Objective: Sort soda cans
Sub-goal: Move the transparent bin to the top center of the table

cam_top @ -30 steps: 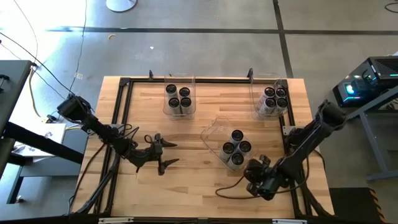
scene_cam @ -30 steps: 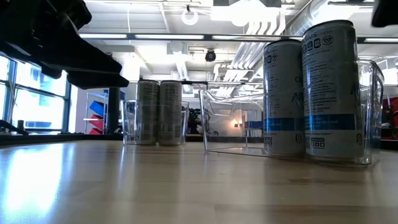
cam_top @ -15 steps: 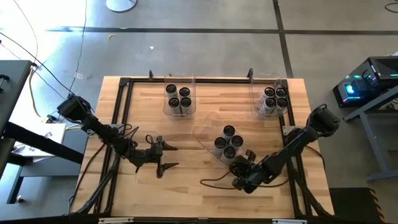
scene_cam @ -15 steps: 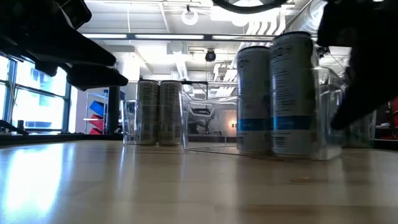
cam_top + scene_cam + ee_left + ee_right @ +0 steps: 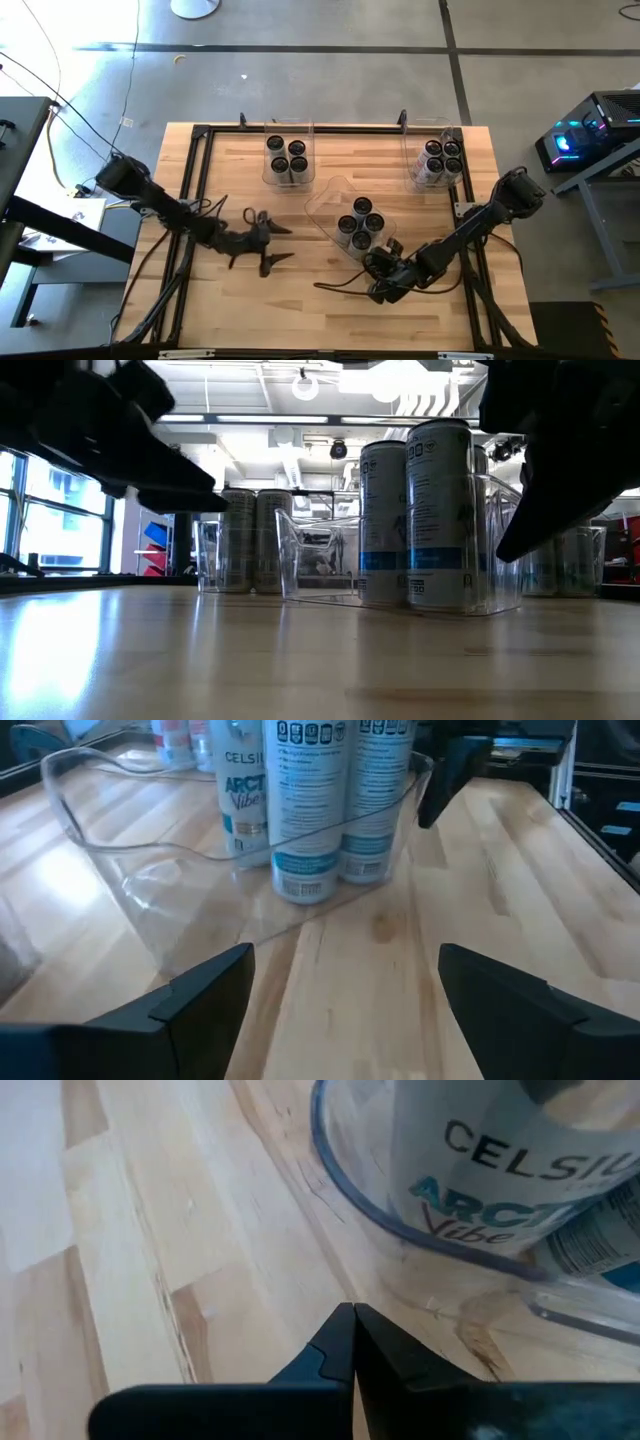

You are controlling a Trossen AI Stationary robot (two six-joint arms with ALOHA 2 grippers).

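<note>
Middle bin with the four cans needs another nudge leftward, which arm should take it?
Probably the right. The right gripper, fingers shut, sits right at the middle bin's near-right corner. The left gripper hangs open, well clear to its left.

Three clear bins sit on the table point(image 5: 330, 300): one at the back left point(image 5: 288, 160), one at the back right point(image 5: 438, 160), one in the middle point(image 5: 345, 215). Each holds four soda cans point(image 5: 359, 223). The left gripper point(image 5: 270, 243) lies left of the middle bin, the right gripper point(image 5: 388, 252) just beside its front right corner.
</note>
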